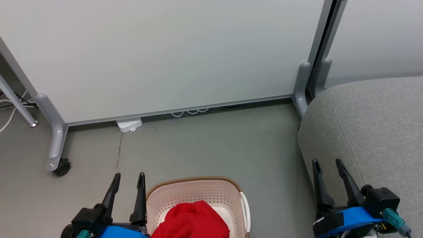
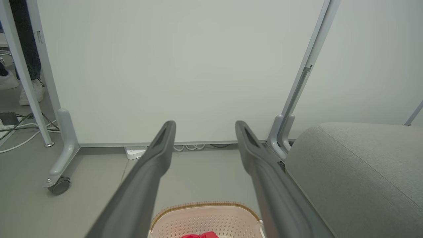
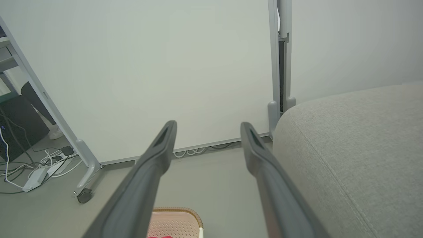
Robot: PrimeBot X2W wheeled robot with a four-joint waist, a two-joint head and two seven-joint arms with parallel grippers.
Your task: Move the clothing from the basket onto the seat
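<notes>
Starting nearest, we record the left gripper (image 1: 129, 175) just left of the basket (image 1: 198, 180), fingers parted and holding nothing. The right gripper (image 1: 327, 162) hangs at the near edge of the seat (image 1: 380, 125), fingers likewise spread and empty. The clothing (image 1: 193, 218) lies bunched in the basket on the floor (image 1: 214, 142). The frame edge cuts off both, and we make out no print or trim. Beyond stands a pale partition (image 1: 172, 56) on a castor (image 1: 61, 167), with a white power strip (image 1: 129, 124) partly hidden beneath it.
</notes>
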